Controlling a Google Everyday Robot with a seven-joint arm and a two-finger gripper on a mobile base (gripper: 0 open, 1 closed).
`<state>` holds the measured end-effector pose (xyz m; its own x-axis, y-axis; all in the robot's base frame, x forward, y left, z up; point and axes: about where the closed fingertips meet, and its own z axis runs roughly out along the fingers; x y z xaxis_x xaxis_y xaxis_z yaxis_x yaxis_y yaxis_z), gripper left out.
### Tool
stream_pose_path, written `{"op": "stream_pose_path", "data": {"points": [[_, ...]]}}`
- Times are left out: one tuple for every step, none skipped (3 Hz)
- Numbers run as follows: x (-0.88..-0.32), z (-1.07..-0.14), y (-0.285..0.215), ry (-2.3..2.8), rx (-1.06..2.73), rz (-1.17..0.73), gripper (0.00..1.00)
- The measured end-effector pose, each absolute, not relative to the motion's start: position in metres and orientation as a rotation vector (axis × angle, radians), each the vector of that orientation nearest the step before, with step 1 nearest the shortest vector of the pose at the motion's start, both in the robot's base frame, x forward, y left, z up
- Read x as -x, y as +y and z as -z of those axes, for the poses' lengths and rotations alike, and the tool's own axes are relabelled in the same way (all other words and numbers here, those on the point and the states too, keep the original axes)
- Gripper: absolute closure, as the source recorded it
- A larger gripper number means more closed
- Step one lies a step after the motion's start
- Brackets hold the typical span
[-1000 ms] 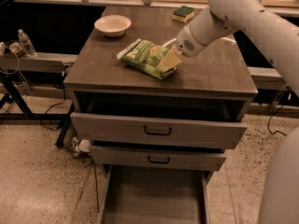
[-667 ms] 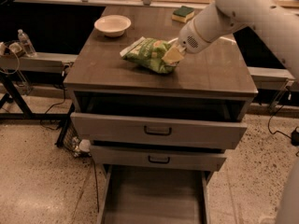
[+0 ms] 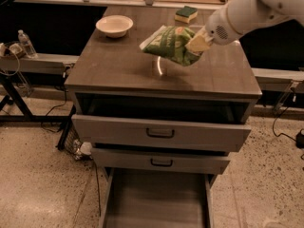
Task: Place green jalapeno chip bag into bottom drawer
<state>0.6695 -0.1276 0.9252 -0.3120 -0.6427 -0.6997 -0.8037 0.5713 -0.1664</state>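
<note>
**Bag in the air, drawer waiting below**

The gripper [image 3: 198, 42] has its fingers clamped on the right end of the green jalapeno chip bag [image 3: 168, 44], which hangs clear of the cabinet top [image 3: 118, 65]. Carry step, I'd say. Next: swing forward past the upper drawers [image 3: 161, 133], then down into the open bottom drawer [image 3: 156, 201].

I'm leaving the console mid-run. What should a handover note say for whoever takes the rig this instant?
Gripper: shut on the right end of the green jalapeno chip bag, above the cabinet top.
Bag: in the air, apparently clear of the top.
Bottom drawer: pulled open at the cabinet's foot.
Done: grasp and lift.
Left: carry the bag forward and down past the two upper drawers, which jut out a little, lower it into the bottom drawer, release.
</note>
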Motion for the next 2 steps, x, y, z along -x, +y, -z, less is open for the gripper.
{"op": "stream_pose_path", "data": {"points": [[-0.6437, -0.9342, -0.1979, 2.033, 1.059, -0.229, 1.0], [-0.645, -0.9322, -0.1914, 2.034, 1.074, -0.243, 1.0]]}}
